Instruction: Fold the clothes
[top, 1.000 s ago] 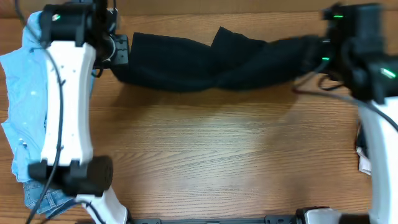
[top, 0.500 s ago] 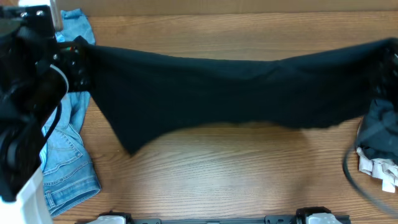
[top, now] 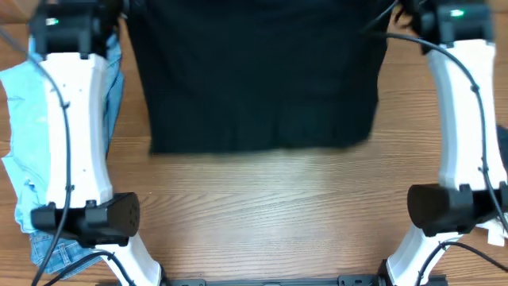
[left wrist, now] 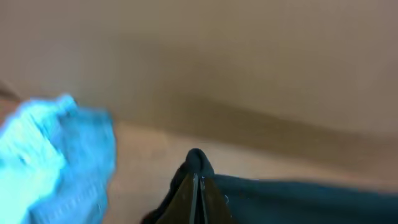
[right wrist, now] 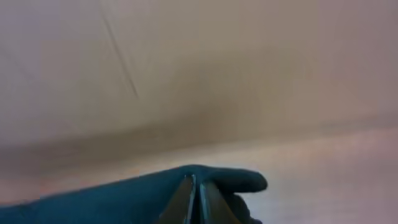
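Note:
The clothes' black T-shirt (top: 262, 79) hangs from both grippers as a wide panel above the far half of the wooden table (top: 270, 214), its lower hem straight across the middle. My left gripper (left wrist: 196, 177) is shut on a pinch of its black cloth at the far left corner. At the far right corner my right gripper (right wrist: 194, 182) is shut on another black fold. The shirt's top edge runs out of the overhead view. A light blue shirt (top: 32, 119) and blue denim jeans (top: 55, 250) lie heaped at the table's left edge.
Both white arms (top: 75, 119) (top: 468, 111) reach along the table's sides from bases at the near edge. A crumpled white and dark item (top: 496, 226) sits at the right edge. The blue heap (left wrist: 56, 162) lies just left of my left gripper.
The black T-shirt, bunched in a band across the back a second ago, was stretched wide between both grippers and now hangs spread between them. Both arms have swung back toward the far edge.

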`<action>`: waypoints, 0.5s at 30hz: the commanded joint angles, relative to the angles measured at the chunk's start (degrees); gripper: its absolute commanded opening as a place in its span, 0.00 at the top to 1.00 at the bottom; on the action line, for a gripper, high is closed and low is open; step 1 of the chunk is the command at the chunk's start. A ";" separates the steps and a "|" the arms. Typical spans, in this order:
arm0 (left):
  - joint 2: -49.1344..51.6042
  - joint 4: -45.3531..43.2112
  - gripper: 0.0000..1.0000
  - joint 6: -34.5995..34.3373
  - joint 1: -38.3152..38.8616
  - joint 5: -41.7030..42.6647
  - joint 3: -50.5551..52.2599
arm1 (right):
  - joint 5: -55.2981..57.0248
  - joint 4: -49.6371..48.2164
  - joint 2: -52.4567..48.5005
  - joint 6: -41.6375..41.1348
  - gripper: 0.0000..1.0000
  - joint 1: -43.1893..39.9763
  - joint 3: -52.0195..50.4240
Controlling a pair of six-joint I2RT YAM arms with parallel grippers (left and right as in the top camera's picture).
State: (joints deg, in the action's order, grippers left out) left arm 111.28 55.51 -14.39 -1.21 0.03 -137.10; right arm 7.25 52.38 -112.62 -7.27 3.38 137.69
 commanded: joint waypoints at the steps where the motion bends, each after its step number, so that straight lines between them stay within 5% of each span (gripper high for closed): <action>1: -5.95 2.95 0.96 -1.42 -2.51 1.33 -12.81 | 0.42 5.01 5.35 0.00 0.95 -2.75 12.63; 9: -1.90 34.91 0.96 1.33 3.61 2.58 -14.01 | 0.61 34.36 5.11 0.00 0.96 -3.19 2.60; 15: 8.87 41.31 0.96 5.42 7.10 -0.42 -8.15 | 0.63 36.74 5.11 1.31 0.96 -4.04 -19.74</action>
State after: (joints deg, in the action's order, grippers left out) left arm 116.42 96.25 -11.94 4.78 1.87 -149.40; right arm 7.09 89.49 -108.03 -6.66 0.36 124.49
